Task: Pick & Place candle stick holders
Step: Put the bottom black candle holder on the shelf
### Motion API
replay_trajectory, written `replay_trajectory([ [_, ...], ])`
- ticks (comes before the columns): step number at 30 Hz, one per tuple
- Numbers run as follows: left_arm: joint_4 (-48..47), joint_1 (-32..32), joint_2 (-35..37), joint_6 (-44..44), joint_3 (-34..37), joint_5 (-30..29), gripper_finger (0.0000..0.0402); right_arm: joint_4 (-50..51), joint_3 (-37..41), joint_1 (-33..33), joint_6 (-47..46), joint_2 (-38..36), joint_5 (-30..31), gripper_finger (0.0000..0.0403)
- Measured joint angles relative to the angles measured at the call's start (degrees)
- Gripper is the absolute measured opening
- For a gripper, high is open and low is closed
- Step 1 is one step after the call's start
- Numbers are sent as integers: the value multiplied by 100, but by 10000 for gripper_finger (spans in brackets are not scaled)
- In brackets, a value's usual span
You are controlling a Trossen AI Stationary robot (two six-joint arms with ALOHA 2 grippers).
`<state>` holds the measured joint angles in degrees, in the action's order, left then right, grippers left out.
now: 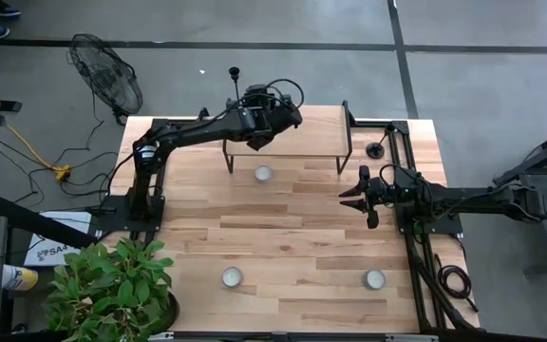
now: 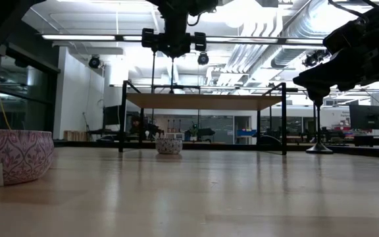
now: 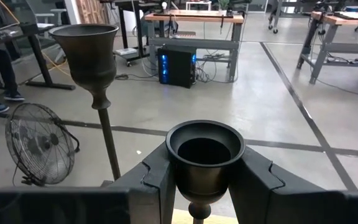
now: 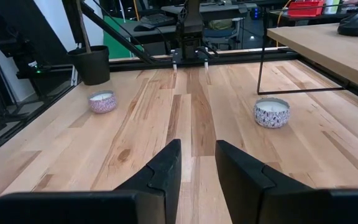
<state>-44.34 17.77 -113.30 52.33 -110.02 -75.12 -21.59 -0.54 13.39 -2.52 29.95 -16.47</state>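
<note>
High view: left gripper (image 1: pixel 259 122) over shelf (image 1: pixel 321 142), upper centre; one candlestick (image 1: pixel 235 72) on it near its back edge, another's base (image 1: pixel 376 150) upper right. Right gripper (image 1: pixel 357 196) idle, part open, empty.

Left wrist view: fingers (image 3: pixel 157 180) clamp a candlestick cup (image 3: pixel 205 155). Placement unfinished, I judge.

Partly legible writing: "SA", on a white box in the high view.

**Candlesticks around the shelf**

One black candlestick (image 3: pixel 204 162) stands upright over the raised wooden shelf (image 1: pixel 302 133), cup clamped in the left gripper (image 1: pixel 257 138). A taller one (image 3: pixel 94 74) stands on the shelf. A third (image 1: pixel 376 150) stands off the shelf's right end.
</note>
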Motion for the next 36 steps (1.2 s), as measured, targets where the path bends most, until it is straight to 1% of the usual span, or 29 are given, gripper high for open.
replay_trajectory([
  [5, -24, -2, 0, 1, 0, 24, 118, 0, 2, 0, 0, 2, 2, 96],
  [9, -110, -15, -11, 1, 7, 140, 143, 0, 2, 0, 0, 2, 2, 96],
  [16, -89, -15, -9, -1, 9, 111, 185, 0, 1, 0, 0, 2, 2, 96],
  [21, -85, -34, -9, -275, 9, 115, 204, 0, 2, 0, 0, 2, 2, 96],
  [25, -85, -119, -9, -301, 9, 114, 210, -1, 1, 0, 0, 2, 2, 96],
  [36, -213, -367, -9, -302, 9, -39, 211, 0, 2, 0, 0, 2, 2, 96],
])
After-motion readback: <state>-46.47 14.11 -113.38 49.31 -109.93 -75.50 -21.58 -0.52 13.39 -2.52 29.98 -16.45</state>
